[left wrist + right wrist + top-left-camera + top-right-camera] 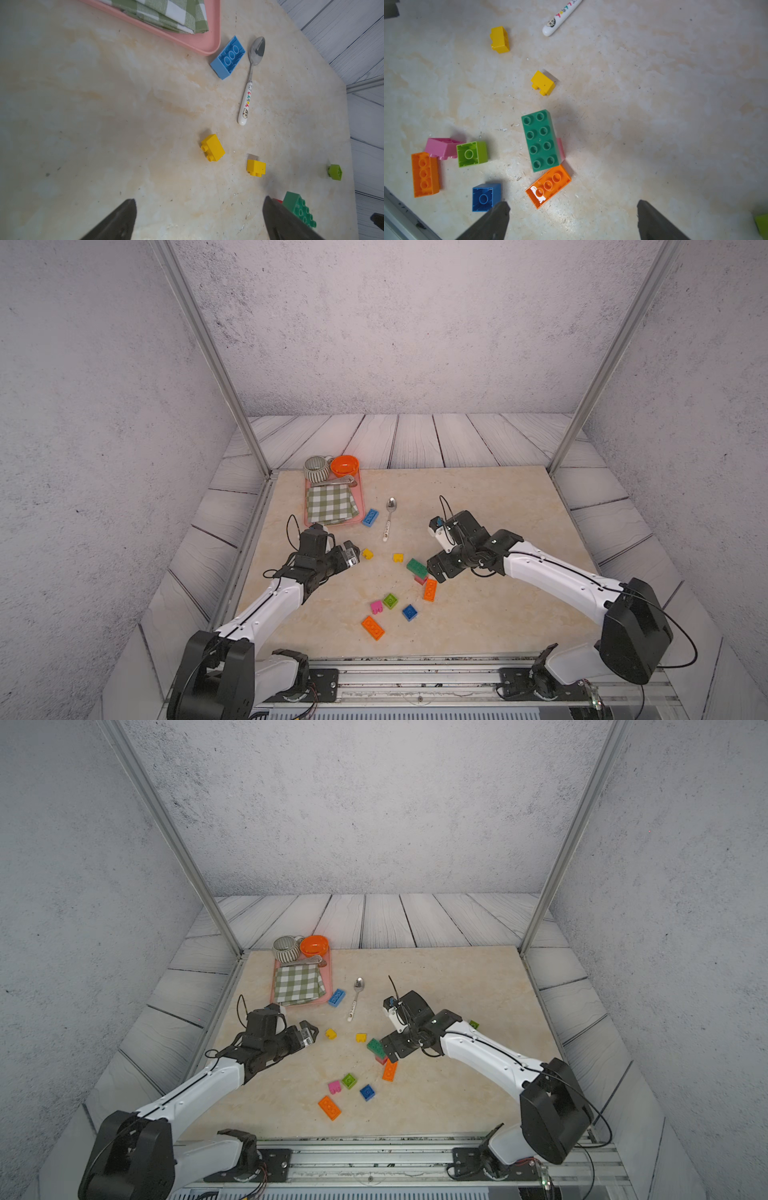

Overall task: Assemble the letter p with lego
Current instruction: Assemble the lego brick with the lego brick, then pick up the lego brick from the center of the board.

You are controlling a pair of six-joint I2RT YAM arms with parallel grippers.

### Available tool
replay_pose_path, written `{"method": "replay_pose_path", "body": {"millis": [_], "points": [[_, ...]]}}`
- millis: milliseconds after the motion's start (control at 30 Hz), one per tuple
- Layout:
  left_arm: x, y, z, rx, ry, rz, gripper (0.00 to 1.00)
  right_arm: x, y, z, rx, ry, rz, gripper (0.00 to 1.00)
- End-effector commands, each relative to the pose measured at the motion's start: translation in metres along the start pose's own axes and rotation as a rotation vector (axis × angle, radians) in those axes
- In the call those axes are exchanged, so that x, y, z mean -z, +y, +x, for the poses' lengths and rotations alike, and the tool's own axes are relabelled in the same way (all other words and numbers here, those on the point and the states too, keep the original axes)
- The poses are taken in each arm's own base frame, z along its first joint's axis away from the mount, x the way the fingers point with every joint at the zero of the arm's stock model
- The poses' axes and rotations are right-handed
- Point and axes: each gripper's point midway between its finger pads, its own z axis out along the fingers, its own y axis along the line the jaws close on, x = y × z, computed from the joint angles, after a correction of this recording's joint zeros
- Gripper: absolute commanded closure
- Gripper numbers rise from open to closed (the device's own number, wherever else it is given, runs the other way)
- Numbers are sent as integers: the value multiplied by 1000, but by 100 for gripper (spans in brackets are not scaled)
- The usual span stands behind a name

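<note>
Green oblong brick (542, 140) sits on a pink brick (560, 148) at the bench (654, 104) middle, probably the letter's beginning, so right gripper (572, 201) and left gripper (199, 198) stand wide and empty.

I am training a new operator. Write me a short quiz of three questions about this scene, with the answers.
1. True or false: the left gripper and the right gripper are both open and hold nothing.
2. Which brick lies between the tray and the spoon? A) light blue brick B) white brick C) black brick
3. How many yellow bricks lie on the table?
Key: 1 true; 2 A; 3 two.
</note>
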Motion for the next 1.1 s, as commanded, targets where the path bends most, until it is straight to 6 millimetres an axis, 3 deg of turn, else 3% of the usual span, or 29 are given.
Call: {"method": "replay_pose_path", "body": {"millis": [0, 133, 367, 567, 767, 1067], "points": [[-4, -1, -2, -39, 37, -45, 1, 5, -8, -12, -120, -79, 28, 1], [-15, -2, 3, -22, 88, -62, 5, 8, -13, -12, -156, -92, 52, 1], [-20, -6, 15, -32, 168, -95, 10, 0, -4, -3, -112, -65, -7, 1], [-5, -18, 58, -130, 266, -107, 12, -2, -5, 8, -135, -53, -18, 0], [13, -24, 96, -196, 366, -148, 17, -1, -5, 11, -164, -50, -35, 6], [34, -32, 126, -228, 383, -242, 17, -1, -4, 13, -177, -59, -53, 13]]}}
